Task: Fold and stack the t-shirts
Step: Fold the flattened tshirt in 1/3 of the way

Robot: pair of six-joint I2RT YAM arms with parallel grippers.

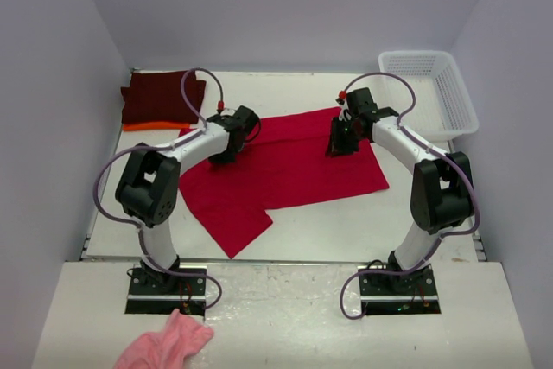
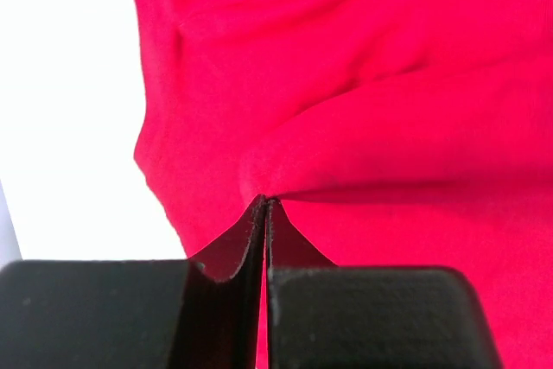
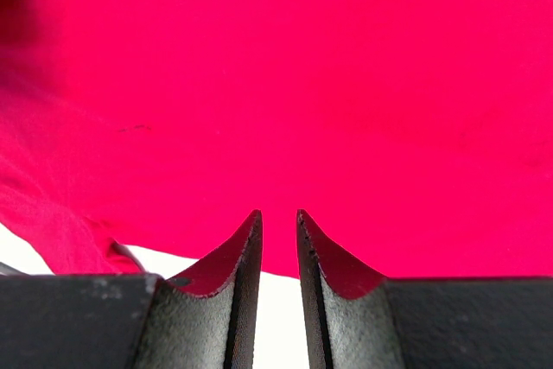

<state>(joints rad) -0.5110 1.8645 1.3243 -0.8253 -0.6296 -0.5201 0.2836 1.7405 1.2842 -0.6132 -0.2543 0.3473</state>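
From above, the red shirt (image 1: pixel 294 170) lies spread across the middle of the table (image 1: pixel 346 226), one sleeve trailing toward the near edge, so it is laid out for folding and not yet stacked. At the far left corner the maroon shirt (image 1: pixel 160 97) sits folded on top of the orange shirt (image 1: pixel 143 126), of which only a strip shows; that looks like the pile the red one should join. A basket (image 1: pixel 454 92) stands at the far right, and a pink cloth (image 1: pixel 168 343) lies down by the arm bases, well apart from the work. The left claw (image 1: pixel 229 151) is down on the shirt's upper left part and the right claw (image 1: pixel 340 146) hovers above its upper right, spaced apart so that one edge could be lifted evenly.

The left wrist camera shows the fingers (image 2: pixel 233 257) clenched together on a pinch of red cloth. Creases fan out from the tips, a sign that the fabric is gathered and caught near its edge, with bare table just to the left.

The right wrist camera shows the fingers (image 3: pixel 229 257) standing narrowly apart above the shirt's edge. Table shows through the gap and no cloth sits between them, so this side seems released, probably lined up for its own grab.
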